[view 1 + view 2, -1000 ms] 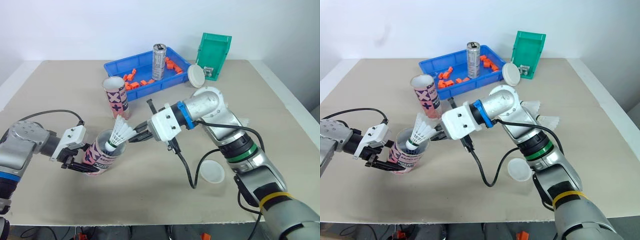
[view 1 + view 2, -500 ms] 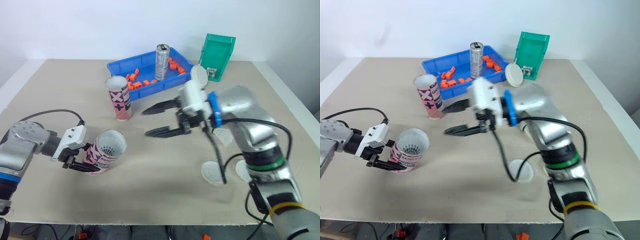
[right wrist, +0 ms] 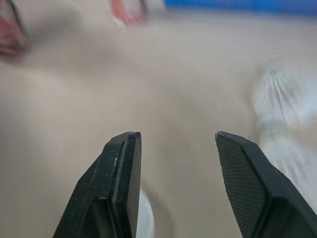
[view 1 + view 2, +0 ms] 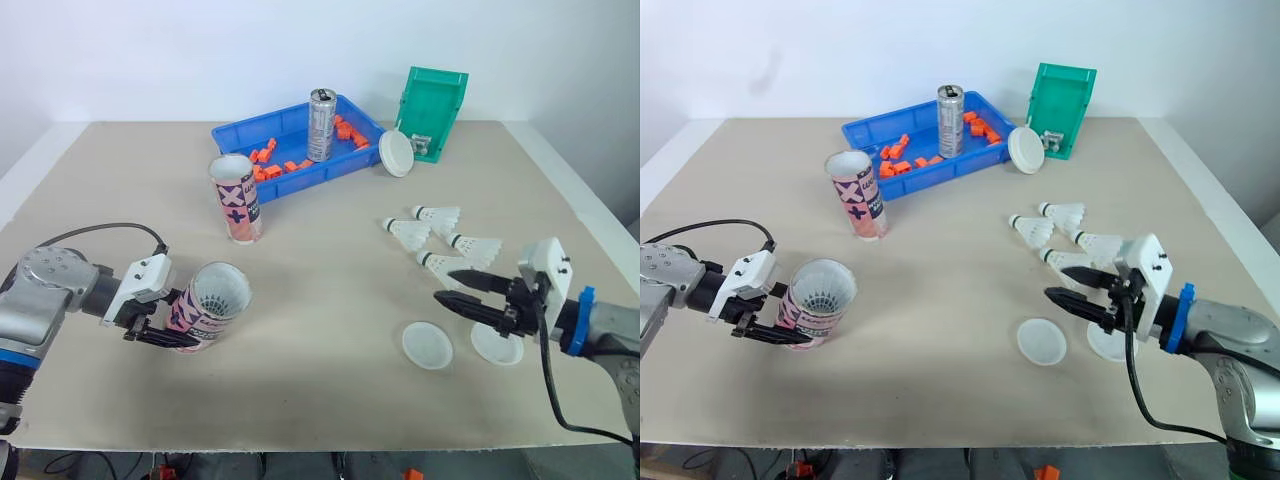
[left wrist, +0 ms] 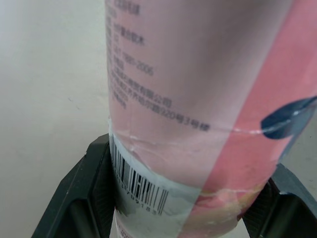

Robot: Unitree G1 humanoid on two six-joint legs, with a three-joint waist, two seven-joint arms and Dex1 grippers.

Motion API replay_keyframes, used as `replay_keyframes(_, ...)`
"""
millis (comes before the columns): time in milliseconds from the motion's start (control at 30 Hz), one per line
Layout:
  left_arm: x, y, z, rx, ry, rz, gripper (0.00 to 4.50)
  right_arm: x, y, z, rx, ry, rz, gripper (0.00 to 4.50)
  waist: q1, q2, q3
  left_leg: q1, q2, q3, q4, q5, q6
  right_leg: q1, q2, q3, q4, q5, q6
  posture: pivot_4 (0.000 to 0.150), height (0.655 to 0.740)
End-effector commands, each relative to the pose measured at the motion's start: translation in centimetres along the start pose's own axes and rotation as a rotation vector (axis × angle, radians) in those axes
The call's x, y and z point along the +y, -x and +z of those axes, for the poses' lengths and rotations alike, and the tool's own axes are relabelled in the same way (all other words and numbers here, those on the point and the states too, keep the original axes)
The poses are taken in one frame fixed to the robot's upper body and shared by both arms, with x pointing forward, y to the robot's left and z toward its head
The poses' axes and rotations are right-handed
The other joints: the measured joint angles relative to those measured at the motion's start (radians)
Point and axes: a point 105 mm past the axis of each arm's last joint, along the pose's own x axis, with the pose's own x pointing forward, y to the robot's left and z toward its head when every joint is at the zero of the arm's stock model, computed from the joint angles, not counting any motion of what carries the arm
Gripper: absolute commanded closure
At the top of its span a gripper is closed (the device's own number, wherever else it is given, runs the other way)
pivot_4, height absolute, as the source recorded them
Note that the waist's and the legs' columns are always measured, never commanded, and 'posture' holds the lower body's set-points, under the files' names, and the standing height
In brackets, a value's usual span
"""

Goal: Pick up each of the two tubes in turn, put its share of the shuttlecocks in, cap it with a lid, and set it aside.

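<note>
A: What is held by the left hand point(image 4: 158, 322)?

B: A tube point(image 4: 212, 303) is clasped near its base. It is tilted above the surface point(image 4: 320, 400), with its open mouth turned toward the right arm. Feathers can be made out inside the mouth.

A: And the right hand point(image 4: 447, 285)?

B: Nothing is held. Its fingers are spread and pointed toward the tube, low over the surface. The nearest shuttlecock point(image 4: 437, 262) lies just beside the fingertips, and three more are spread behind it. A lid point(image 4: 427, 345) lies flat close by.

A: How should the next pick be made?

B: The nearest shuttlecock is best taken first, so that the other three are not knocked. It should be gripped at the narrow end by the cork, and only lightly, since the skirt would probably be crushed by a firm squeeze. The tube's tilt should be held steady. The cork should be led in first and slid down the wall, so that it nests into what is already inside.

A: And the second tube point(image 4: 236, 197)?

B: It stands upright, well apart from both hands, and can be left until the first is capped.
</note>
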Motion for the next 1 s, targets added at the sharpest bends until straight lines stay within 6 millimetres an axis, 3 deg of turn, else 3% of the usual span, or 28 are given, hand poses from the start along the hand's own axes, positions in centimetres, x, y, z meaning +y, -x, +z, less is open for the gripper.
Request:
replay_keyframes(33,-0.4,-1.1,-0.6,0.014,0.017,-0.051,1.75,-1.0,1.1,0.0,0.005,0.035,-0.055,1.89,0.0,0.0,0.0,0.001,0.0,0.001,0.0,0.0,0.0,0.0,0.0,0.0,0.0,0.0,0.0,0.15,0.74)
replay_keyframes(533,-0.2,-1.4,-0.2,0.008,0.009,-0.055,1.75,-3.6,-1.9,-2.3,0.014,0.037,-0.138,1.89,0.001,0.0,0.0,0.002,-0.002,0.003,0.001,0.0,0.0,0.002,0.0,0.005,0.0,0.0,0.002,0.15,0.74)
replay_keyframes(900,-0.2,-1.0,-0.1,0.012,0.019,-0.039,1.75,-5.5,-4.4,-2.8,0.003,0.056,-0.185,1.89,0.001,0.0,0.0,0.002,-0.002,0.004,0.001,0.0,0.0,0.003,0.0,0.007,0.0,0.0,0.002,0.15,0.74)
replay_keyframes(1000,-0.2,-0.9,-0.1,0.012,0.022,-0.035,1.75,-5.8,-4.8,-2.6,-0.008,0.076,-0.192,2.54,0.001,0.0,0.0,0.002,-0.002,0.004,0.001,0.0,0.0,0.003,0.0,0.008,0.0,0.0,0.002,0.15,0.74)
